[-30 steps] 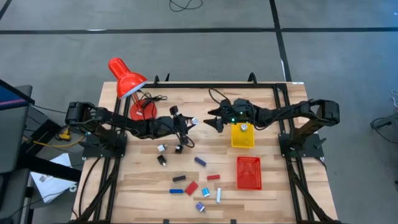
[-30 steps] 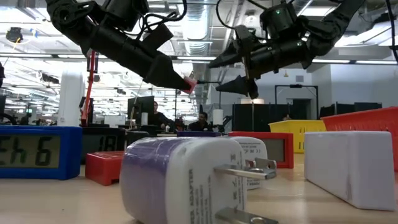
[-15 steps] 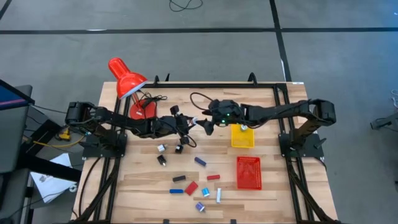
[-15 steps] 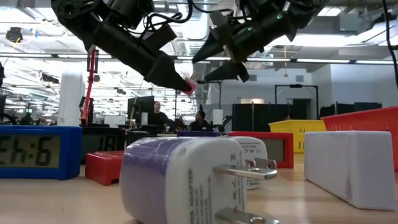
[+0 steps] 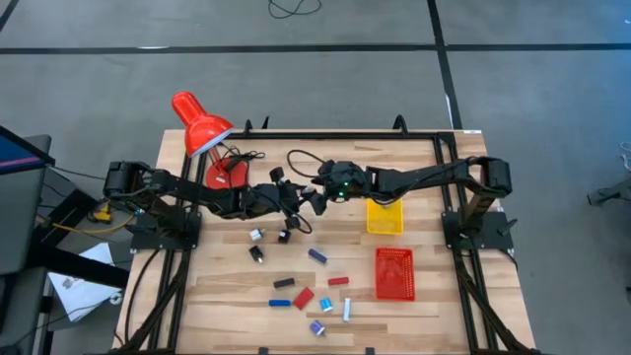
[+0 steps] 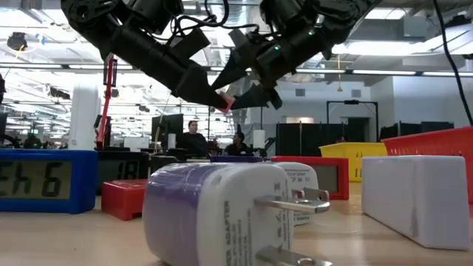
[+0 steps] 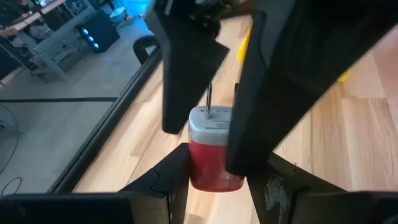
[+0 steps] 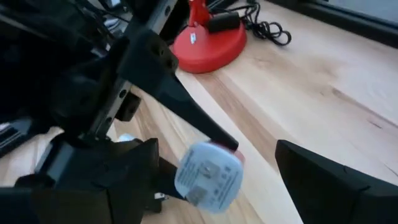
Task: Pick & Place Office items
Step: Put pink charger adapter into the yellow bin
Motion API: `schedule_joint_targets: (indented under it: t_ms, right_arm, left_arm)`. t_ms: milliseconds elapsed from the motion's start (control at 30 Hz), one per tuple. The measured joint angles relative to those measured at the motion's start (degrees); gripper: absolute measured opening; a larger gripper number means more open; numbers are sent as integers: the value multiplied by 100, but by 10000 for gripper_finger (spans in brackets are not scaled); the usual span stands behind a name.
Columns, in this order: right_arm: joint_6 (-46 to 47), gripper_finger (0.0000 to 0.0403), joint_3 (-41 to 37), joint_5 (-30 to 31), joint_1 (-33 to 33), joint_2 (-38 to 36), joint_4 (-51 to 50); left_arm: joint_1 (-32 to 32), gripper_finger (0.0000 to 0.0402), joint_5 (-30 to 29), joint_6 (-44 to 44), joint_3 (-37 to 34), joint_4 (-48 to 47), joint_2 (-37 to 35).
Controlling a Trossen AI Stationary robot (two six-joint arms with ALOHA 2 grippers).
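A small red-and-white plug adapter (image 7: 212,143) hangs in the air above the table's middle, with my left gripper (image 5: 299,195) shut on it. Its white pronged end (image 8: 208,174) faces my right gripper (image 5: 318,197). That gripper is open, and its two dark fingers (image 7: 186,74) stand on either side of the white end; I cannot tell whether they touch it. In the low view both grippers meet at the adapter (image 6: 225,102). Several other office items (image 5: 306,286) lie on the wood near the front edge. My left gripper pinches the adapter's red body (image 7: 214,174) between its two fingers. They come from the table's left, slanting a little downward. The adapter is lifted clear of the table, and its white end with the metal prongs (image 7: 209,99) sticks out past the fingertips.
A red desk lamp (image 5: 202,128) stands at the far left, its base and cord (image 8: 208,40) just behind the grippers. A yellow tray (image 5: 385,217) and a red mesh basket (image 5: 393,273) lie to the right. A white adapter (image 6: 214,214) and a white block (image 6: 417,196) lie close to the low camera.
My right gripper has moved toward the table's left, away from the yellow tray and up to my left gripper. Its open fingers now flank the adapter's white end. The adapter has stayed in the air.
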Motion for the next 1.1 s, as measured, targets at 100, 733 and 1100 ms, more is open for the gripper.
schedule_joint_targets:
  t_ms: [100,733,1100]
  right_arm:
    - [4,299,77,-1,-1,34,-226]
    - [-105,132,94,-43,5,-15,-435]
    - [-80,131,97,-23,10,-1061,-3032]
  left_arm:
    - [0,131,0,0,-2,2,0]
    - [0,164,29,3,-7,30,0]
    - [0,271,13,144,-67,114,0]
